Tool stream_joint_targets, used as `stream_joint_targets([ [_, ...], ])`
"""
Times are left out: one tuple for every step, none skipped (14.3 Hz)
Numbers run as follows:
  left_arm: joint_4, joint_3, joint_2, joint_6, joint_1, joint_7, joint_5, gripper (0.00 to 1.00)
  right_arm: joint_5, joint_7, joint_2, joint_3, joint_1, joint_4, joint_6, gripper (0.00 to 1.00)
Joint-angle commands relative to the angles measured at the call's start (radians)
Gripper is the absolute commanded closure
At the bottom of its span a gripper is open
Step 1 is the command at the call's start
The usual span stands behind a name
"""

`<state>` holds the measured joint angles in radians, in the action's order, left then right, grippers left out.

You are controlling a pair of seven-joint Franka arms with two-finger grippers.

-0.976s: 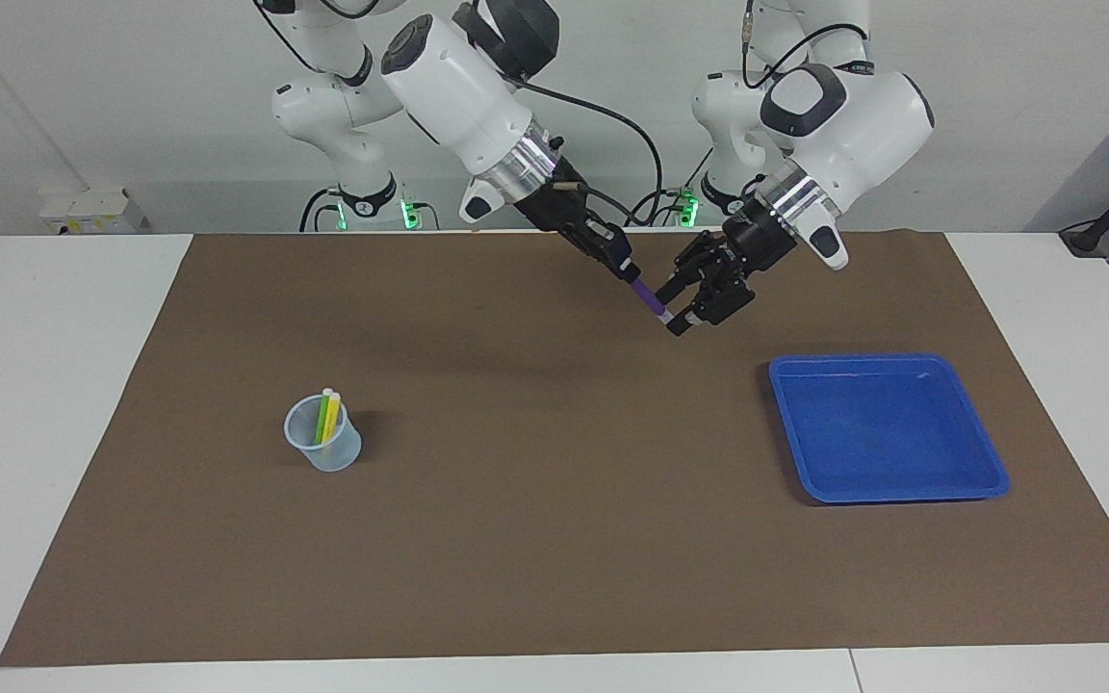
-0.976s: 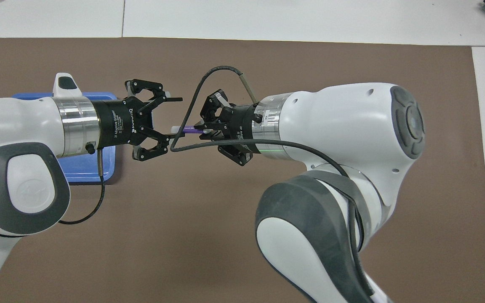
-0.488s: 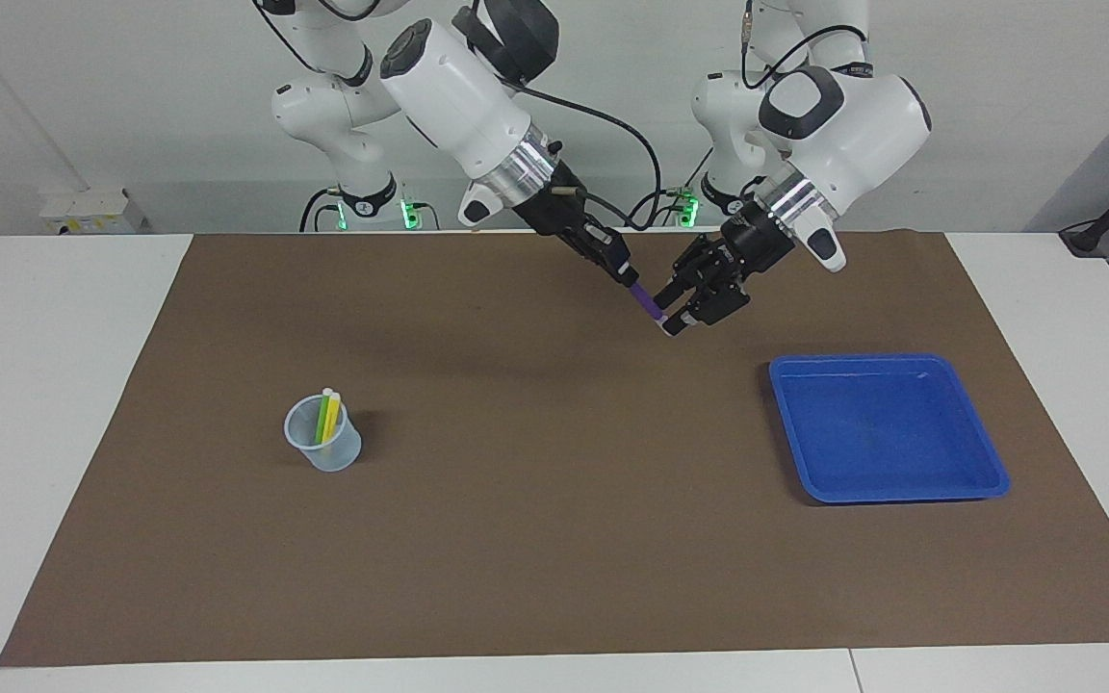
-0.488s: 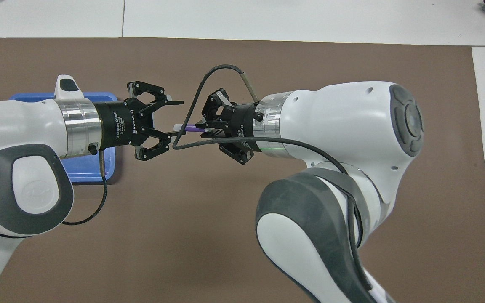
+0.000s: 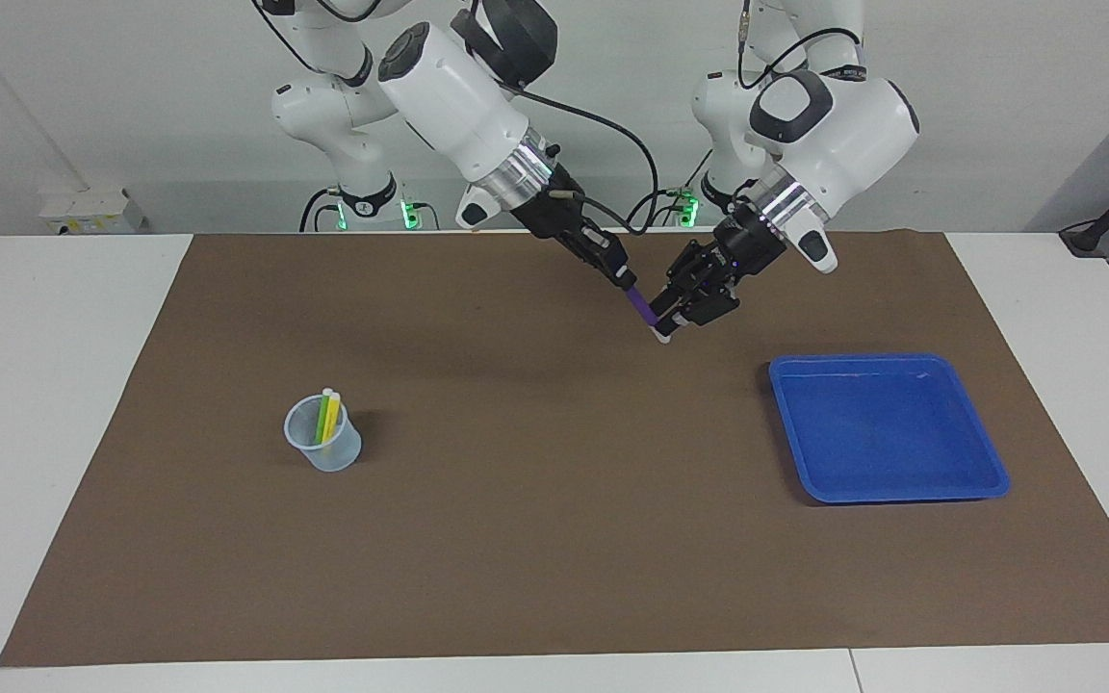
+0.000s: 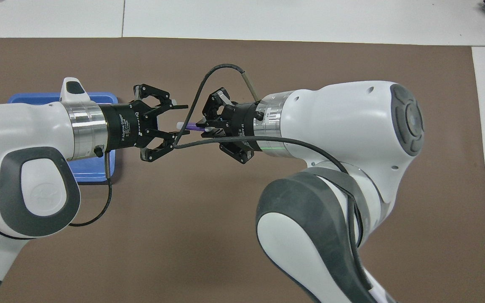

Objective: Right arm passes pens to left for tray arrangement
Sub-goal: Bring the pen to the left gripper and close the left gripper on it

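My right gripper (image 5: 624,277) is clamped shut on the purple pen (image 5: 644,308), up in the air over the brown mat (image 5: 535,539) and pointing down toward my left gripper (image 5: 672,318). The pen's white tip (image 5: 661,336) sits at the left gripper's fingers (image 6: 180,132), which stand partly apart in the overhead view; whether they already pinch the tip, I cannot tell. Handling judgement: the pen is light, stiff and smooth, so it could pivot in a narrow pinch. Left should take it on the bare barrel just below my right fingertips, not on the tip. The right arm's cable (image 6: 209,75) loops close over the meeting point and could snag. The blue tray (image 5: 887,428) lies below my left arm, empty. The green pen (image 5: 322,416) and yellow pen (image 5: 332,416) stand in the translucent cup (image 5: 323,438), well apart toward my right arm's end.
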<state>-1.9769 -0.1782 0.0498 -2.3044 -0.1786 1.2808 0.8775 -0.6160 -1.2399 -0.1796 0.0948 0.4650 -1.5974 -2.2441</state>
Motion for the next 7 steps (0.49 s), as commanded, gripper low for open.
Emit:
stream_joint_targets([
  [-0.020,0.012,0.010,-0.029,-0.018,0.002,0.017,0.25,-0.050,-0.010,0.000,0.005,-0.008,0.010,-0.003,1.00],
  [-0.020,0.012,0.010,-0.027,-0.013,0.002,0.017,0.24,-0.050,-0.010,0.000,0.005,-0.008,0.010,-0.006,1.00],
  [-0.022,0.014,0.010,-0.029,-0.013,0.002,0.017,0.13,-0.050,-0.010,0.000,0.005,-0.008,0.011,-0.008,1.00],
  [-0.025,0.014,0.012,-0.029,-0.019,0.003,0.017,0.03,-0.051,-0.010,0.000,0.005,-0.006,0.010,-0.008,1.00],
  [-0.031,0.013,0.013,-0.027,-0.021,0.002,0.017,0.02,-0.051,-0.010,0.000,0.005,-0.006,0.010,-0.008,1.00],
  [-0.031,0.012,0.013,-0.026,-0.019,0.002,0.017,0.02,-0.051,-0.010,0.000,0.005,-0.006,0.010,-0.008,1.00],
  [-0.031,0.012,0.013,-0.027,-0.021,0.002,0.017,0.07,-0.059,-0.010,0.000,0.005,-0.005,0.010,-0.008,1.00],
])
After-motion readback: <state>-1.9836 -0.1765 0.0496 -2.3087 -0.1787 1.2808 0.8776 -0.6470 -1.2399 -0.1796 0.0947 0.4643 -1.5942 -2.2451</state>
